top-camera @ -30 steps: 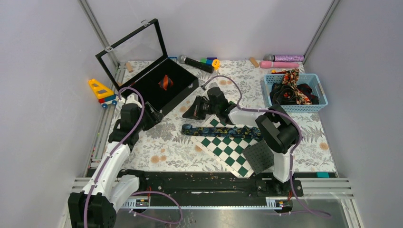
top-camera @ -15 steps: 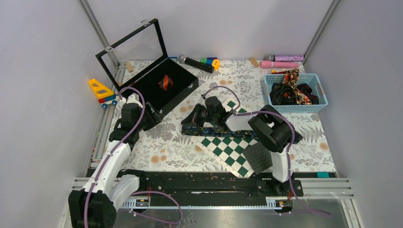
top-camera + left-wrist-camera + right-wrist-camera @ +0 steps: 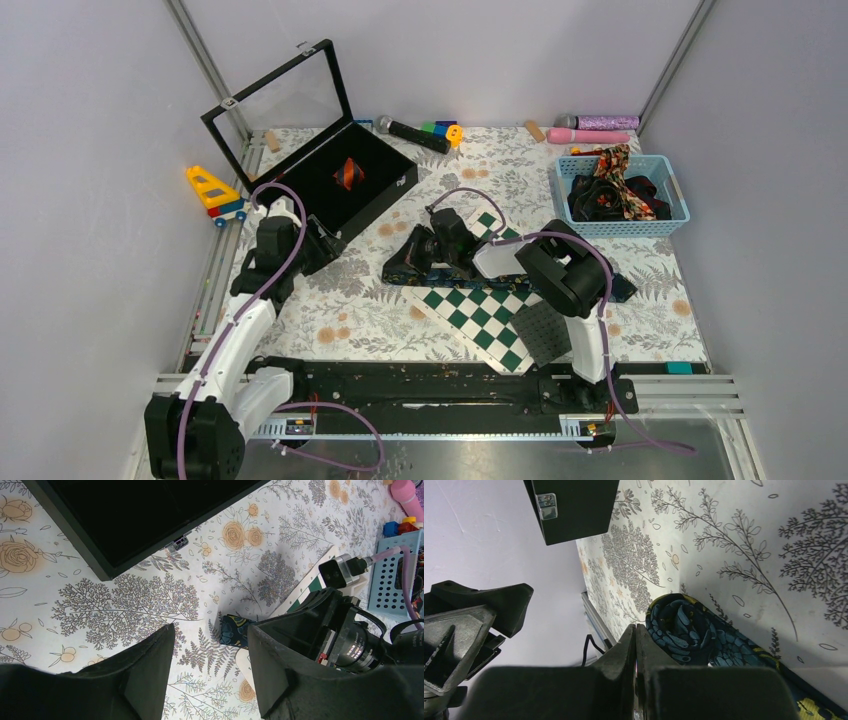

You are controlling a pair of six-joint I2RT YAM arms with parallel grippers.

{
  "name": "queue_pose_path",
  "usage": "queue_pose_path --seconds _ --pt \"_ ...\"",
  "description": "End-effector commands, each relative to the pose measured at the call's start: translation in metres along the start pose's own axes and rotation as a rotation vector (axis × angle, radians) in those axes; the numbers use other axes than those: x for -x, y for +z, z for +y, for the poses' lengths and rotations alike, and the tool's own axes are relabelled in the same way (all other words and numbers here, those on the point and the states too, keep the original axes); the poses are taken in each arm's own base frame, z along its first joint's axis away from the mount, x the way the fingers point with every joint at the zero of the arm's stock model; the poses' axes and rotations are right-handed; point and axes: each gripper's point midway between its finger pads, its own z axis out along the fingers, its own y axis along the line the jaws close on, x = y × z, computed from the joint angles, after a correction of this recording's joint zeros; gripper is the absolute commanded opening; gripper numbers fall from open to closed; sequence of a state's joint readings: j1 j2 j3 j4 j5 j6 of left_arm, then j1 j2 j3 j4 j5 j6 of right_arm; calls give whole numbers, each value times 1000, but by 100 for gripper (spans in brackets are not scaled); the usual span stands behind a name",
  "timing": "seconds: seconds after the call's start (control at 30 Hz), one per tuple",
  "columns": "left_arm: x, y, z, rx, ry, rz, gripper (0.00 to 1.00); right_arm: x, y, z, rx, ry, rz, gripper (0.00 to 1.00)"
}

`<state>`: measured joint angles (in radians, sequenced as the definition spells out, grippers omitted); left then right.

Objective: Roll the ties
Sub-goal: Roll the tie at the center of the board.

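A dark navy tie (image 3: 500, 278) with a blue and yellow print lies flat across the chequered board (image 3: 478, 312). Its left end (image 3: 684, 625) is curled into a small fold. My right gripper (image 3: 402, 266) is shut and low at that end, with the fold just beside its fingertips (image 3: 630, 635). My left gripper (image 3: 210, 667) hovers open over the floral cloth near the black box, with nothing between its fingers. The tie end (image 3: 234, 630) lies just ahead of it. A rolled red and black striped tie (image 3: 347, 173) sits in the black box (image 3: 385, 190).
A blue basket (image 3: 672, 205) at the back right holds more ties. A yellow toy truck (image 3: 213, 192) stands left of the box. A microphone (image 3: 410, 132) and a pink bottle (image 3: 588, 135) lie along the back. A dark perforated square (image 3: 545, 330) rests by the right arm's base.
My right gripper has come down and toward the near side, from behind the tie onto its left end. The left arm has stayed put.
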<state>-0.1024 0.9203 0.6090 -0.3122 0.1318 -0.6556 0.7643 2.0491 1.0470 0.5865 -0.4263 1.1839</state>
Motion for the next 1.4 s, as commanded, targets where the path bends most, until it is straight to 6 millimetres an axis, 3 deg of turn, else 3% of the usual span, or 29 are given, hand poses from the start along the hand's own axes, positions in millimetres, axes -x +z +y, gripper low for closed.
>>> queue_pose_path --seconds 0.0,0.57,0.9,1.03,1.37 --pt "14 1 -14 -56 0 -41 56 1 5 -19 -66 -4 -22 0" --pt "12 2 -10 -45 1 -38 56 -7 2 -67 -244 18 -32 0" --pt "14 -2 -7 -30 11 -54 56 -11 1 -74 -304 7 -30 0" --pt "15 -3 -9 -36 11 -60 56 -8 -2 -50 -248 -44 -40 0" --pt "22 -9 -15 -50 3 -76 60 7 -35 61 -42 -176 -83 1"
